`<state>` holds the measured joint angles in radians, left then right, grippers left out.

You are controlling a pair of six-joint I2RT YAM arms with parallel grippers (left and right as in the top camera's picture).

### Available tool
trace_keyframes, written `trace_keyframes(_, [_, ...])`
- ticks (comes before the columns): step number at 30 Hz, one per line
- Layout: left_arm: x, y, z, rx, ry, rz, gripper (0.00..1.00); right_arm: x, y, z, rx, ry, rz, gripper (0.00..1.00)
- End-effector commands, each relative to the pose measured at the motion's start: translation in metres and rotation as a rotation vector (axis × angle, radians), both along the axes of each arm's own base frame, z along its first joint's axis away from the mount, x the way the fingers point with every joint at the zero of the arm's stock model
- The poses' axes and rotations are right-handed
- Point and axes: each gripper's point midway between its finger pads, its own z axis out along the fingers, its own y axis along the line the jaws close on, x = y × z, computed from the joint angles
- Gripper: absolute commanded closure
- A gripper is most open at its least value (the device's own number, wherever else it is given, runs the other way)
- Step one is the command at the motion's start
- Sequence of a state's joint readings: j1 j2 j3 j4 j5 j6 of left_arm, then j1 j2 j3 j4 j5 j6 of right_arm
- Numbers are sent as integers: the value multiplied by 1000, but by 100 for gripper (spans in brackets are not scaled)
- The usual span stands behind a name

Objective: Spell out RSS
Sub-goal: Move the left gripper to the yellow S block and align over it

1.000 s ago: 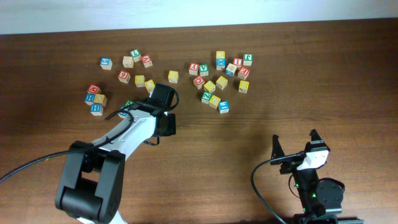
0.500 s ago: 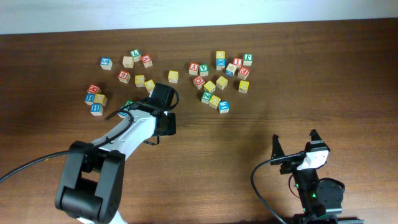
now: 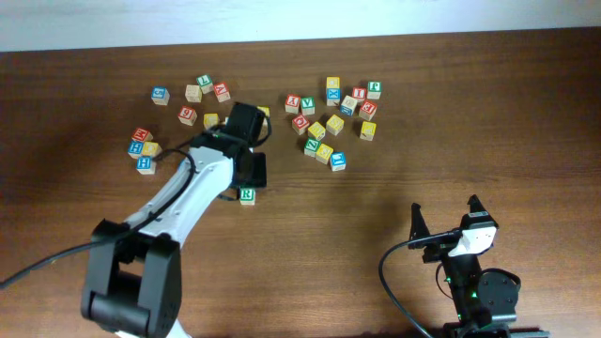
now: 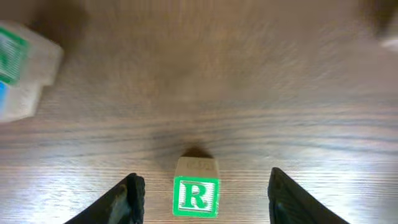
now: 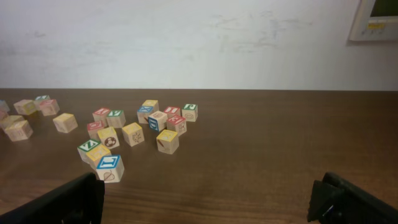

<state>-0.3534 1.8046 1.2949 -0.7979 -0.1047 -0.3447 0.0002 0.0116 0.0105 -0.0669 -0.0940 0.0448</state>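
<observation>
Since the R cube sits alone on the table below my left gripper, jaws parted and untouching, I judge it light, rigid wood: pinch opposite flat sides squarely. My right gripper gapes wide, empty.

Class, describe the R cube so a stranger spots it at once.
On the table, look on the robot's side of the cube clusters. The R cube sits alone below the fingers of the left gripper, green-and-white R facing up.

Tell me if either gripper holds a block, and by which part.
Nothing is held. The left gripper stands open above the R cube without touching it; the right gripper is open and empty.
</observation>
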Motion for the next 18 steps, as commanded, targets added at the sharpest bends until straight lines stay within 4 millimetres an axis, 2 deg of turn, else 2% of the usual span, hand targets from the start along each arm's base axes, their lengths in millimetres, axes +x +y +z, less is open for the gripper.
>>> trace_keyframes(1, [26, -6, 64, -63, -160, 11, 39, 0, -3, -2, -1, 2, -12, 2])
trace_keyframes(3, [39, -2, 87, -84, -225, 30, 35, 0, -3, -2, 0, 2, -12, 2])
trace_keyframes(5, [52, 3, 107, -102, -277, 50, 21, 0, -3, -2, 0, 2, -12, 2])
trace_keyframes(6, [56, 4, 114, -113, -296, 55, 20, 0, -3, -2, 0, 2, -12, 2])
trace_keyframes(7, [62, 4, 121, -128, -318, 52, 22, 0, -3, -2, 0, 2, -12, 2])
trace_keyframes(9, [69, -15, 141, -193, -354, -121, 33, 0, -3, -2, 0, 2, -12, 2])
trace_keyframes(13, [76, -21, 170, -193, -347, -212, 29, 0, -3, -2, 0, 2, -12, 2])
trace_keyframes(15, [80, -22, 178, -169, -325, -250, 28, 0, -3, -2, 0, 2, -12, 2])
trace_keyframes(18, [86, -24, 177, -146, -271, -282, 23, 0, -3, -2, 0, 2, -12, 2])
